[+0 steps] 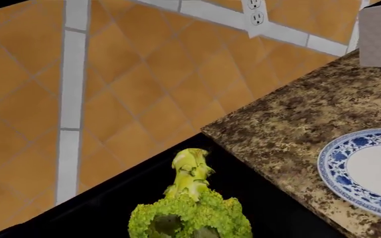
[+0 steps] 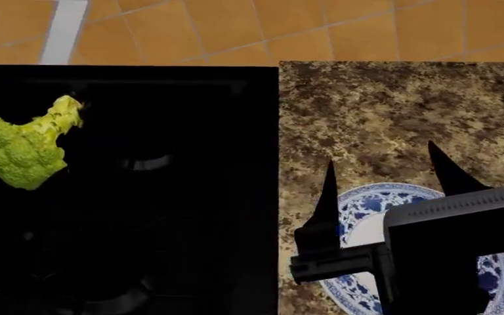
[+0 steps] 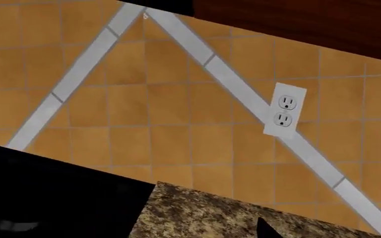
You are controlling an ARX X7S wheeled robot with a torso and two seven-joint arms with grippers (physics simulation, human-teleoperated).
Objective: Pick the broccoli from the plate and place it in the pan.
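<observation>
Broccoli (image 2: 23, 147), bumpy-crowned, lies over black stove; right tool (image 2: 383, 180) gapes empty above floral-rimmed plate (image 2: 357, 200); left tool's state unclear.

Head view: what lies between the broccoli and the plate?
In the head view, only black stovetop and a strip of speckled counter lie between the broccoli and the plate. No other object shows there; the pan isn't discernible.

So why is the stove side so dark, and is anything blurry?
Head view: the stove renders near-black, only faint burner glints showing, while the broccoli stays bright. Left wrist view: sharp, the plate crisp. Right wrist view: evenly lit, no glare on the outlet.
</observation>
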